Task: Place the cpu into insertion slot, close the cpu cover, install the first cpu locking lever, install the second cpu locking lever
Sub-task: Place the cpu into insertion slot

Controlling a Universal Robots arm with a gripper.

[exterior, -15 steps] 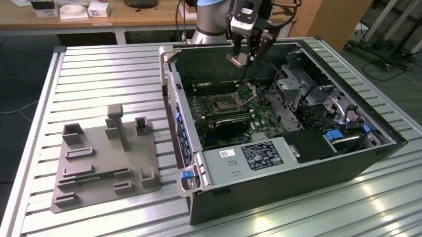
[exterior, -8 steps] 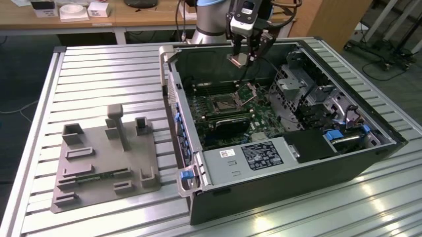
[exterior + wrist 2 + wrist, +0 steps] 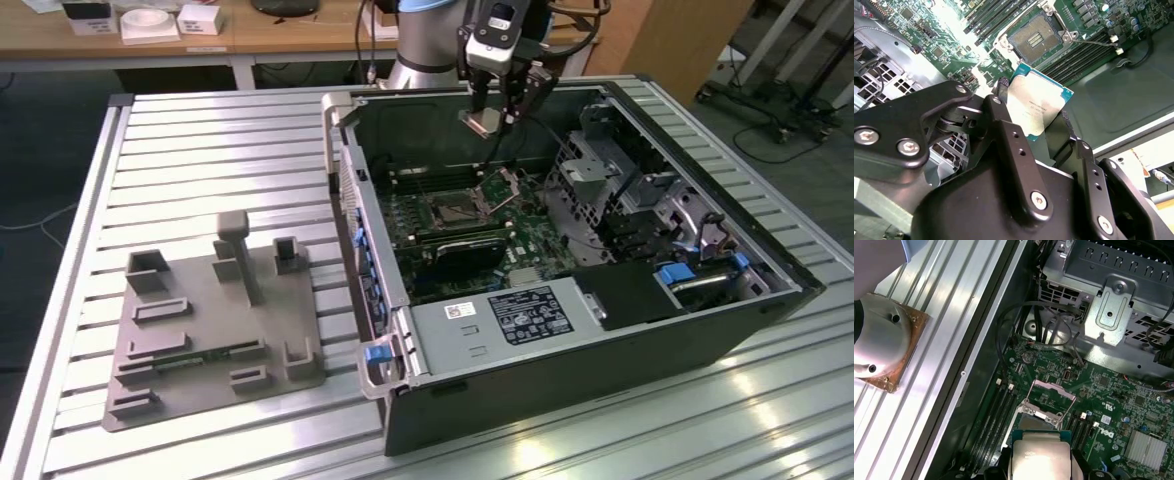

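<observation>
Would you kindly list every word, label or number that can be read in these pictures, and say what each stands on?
No print here is clear enough to quote.
On the cpu, held in the end effector: faint lines of print, too blurred to read.
On the power box label: too small to read.
On the motherboard: white markings, too small to read.

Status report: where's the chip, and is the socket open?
Gripper shut on the chip, held above the board. Socket bare, cover raised. Nothing seen between chip and socket.
</observation>
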